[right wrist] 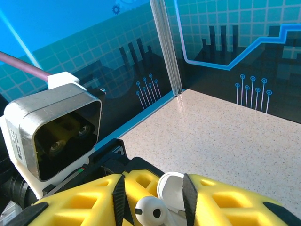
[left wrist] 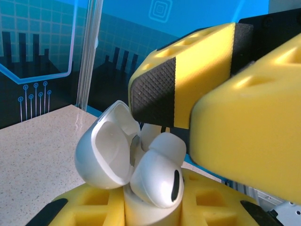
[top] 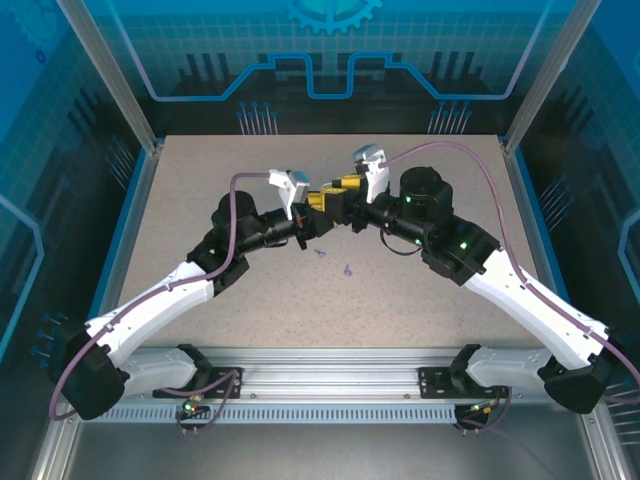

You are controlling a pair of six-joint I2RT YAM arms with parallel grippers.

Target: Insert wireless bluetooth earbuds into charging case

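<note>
The charging case [left wrist: 106,150] is white and glossy, with its lid swung open to the left. My left gripper [left wrist: 153,209] is shut on its lower body, high over the middle of the table [top: 315,215]. One white earbud [left wrist: 160,181] sits in the case's mouth, head up and tilted right. In the right wrist view that earbud [right wrist: 153,214] lies between my right gripper's [right wrist: 154,200] black pads [right wrist: 118,197], with a gap on each side. The right gripper is open, and its yellow fingers [left wrist: 202,75] hang just above the case. A white shape behind the earbud is too hidden to name.
Two tiny lavender pieces [top: 320,254] [top: 347,270] lie on the speckled table [top: 420,300] just in front of the grippers. The left wrist's camera housing [right wrist: 56,132] sits close to the right fingers. Blue walls and a metal post [right wrist: 167,52] bound the far side.
</note>
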